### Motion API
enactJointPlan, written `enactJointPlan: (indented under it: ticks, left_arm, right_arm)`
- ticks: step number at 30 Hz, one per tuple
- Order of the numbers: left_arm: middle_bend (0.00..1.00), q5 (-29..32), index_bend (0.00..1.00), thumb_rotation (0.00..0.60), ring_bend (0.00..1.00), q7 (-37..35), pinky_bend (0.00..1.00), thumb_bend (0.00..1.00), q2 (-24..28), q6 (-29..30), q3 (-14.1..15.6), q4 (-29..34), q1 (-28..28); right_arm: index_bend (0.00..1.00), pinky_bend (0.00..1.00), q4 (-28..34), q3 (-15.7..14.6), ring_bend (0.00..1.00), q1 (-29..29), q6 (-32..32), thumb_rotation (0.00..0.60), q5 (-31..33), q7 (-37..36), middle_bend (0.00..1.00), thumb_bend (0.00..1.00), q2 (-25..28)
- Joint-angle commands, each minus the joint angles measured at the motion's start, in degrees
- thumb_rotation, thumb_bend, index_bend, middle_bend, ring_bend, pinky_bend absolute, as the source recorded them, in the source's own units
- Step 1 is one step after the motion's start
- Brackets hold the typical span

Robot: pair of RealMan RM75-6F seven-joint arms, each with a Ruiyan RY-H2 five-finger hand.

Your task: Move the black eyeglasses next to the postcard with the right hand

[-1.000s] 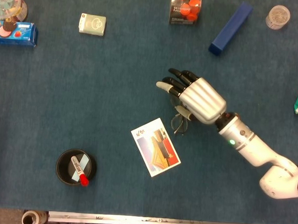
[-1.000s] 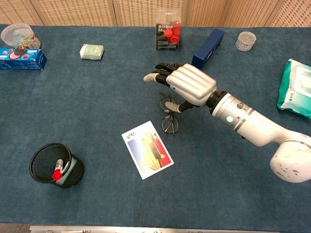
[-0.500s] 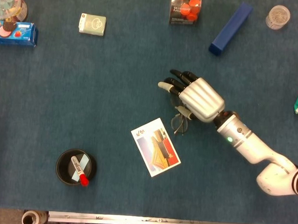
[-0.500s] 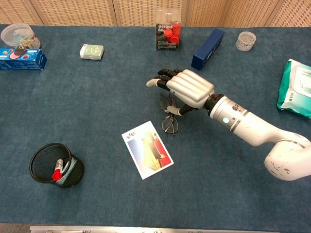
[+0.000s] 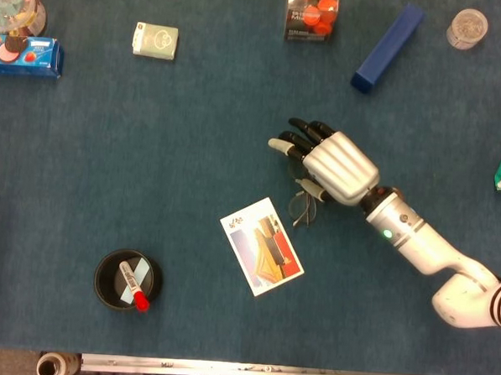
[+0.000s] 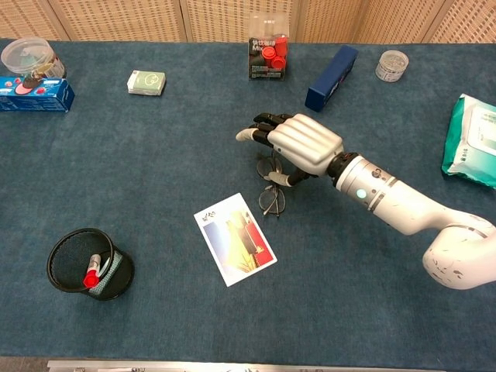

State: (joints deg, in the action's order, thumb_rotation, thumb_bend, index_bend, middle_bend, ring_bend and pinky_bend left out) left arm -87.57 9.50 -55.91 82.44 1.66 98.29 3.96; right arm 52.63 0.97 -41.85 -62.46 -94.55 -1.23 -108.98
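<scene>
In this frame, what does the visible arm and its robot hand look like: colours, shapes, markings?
Only the right arm shows. The right robot hand has a silver, ribbed metallic back and black fingers, some with pale tips. Behind it sits a dark wrist ring, then a glossy white cylindrical forearm carrying a small green light, ending in a rounded white joint. No loose cables are visible.

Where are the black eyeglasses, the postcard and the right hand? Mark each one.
black eyeglasses (image 5: pixel 301 207): head view, on the lens showing below the hand.
postcard (image 5: pixel 262 246): head view, on the middle of its printed face.
right hand (image 6: pixel 298 145): chest view, on the silver back of the hand.
</scene>
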Motion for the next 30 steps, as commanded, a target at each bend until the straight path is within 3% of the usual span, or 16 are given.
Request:
enactJointPlan:
  ticks: [1,9,13,20,25,30]
  left_arm:
    - [0.46,0.1,0.55,0.600,0.38,0.2,0.46,0.00,-0.1,0.0,0.0,0.0,0.0]
    - [0.46,0.3,0.55,0.600,0.38,0.6,0.46,0.00,-0.3,-0.2,-0.1,-0.1,0.1]
    - [0.46,0.8,0.55,0.600,0.38,0.5,0.46,0.00,-0.5,-0.1,-0.4,-0.3,0.1]
    - [0.46,1.5,0.55,0.600,0.38,0.7,0.46,0.00,-0.9,-0.2,-0.9,-0.7,0.2]
    - [0.46,2.0,0.55,0.600,0.38,1.1,0.46,0.00,-1.3,-0.6,-1.1,-1.0,0.5]
    - [0.46,1.9,0.55,0.600,0.38,0.5,0.46,0.00,-2.0,-0.5,-1.5,-1.9,0.8]
  right_arm:
    - [0.19,0.23,1.8,0.0,0.10,0.1,-1.5,0.600,-0.7,0.0,0.24,0.27,1.0]
    - [0.19,0.23,10.6,-0.6,0.10,1.6,-6.4,0.600,-2.8,4.7,0.24,0.26,6.6]
    - [0.19,0.23,21.1,-1.3,0.10,5.3,-11.6,0.600,-3.9,15.3,0.24,0.27,15.1]
    - [0.22,0.23,33.2,-1.9,0.10,12.2,-16.6,0.600,-0.5,25.6,0.24,0.27,25.9]
    - [0.23,0.23,38.3,-2.4,0.10,17.7,-20.3,0.600,3.2,30.0,0.24,0.27,31.7]
    - [0.23,0.23,40.4,-2.7,0.10,22.8,-24.1,0.600,6.1,29.7,0.24,0.27,35.1]
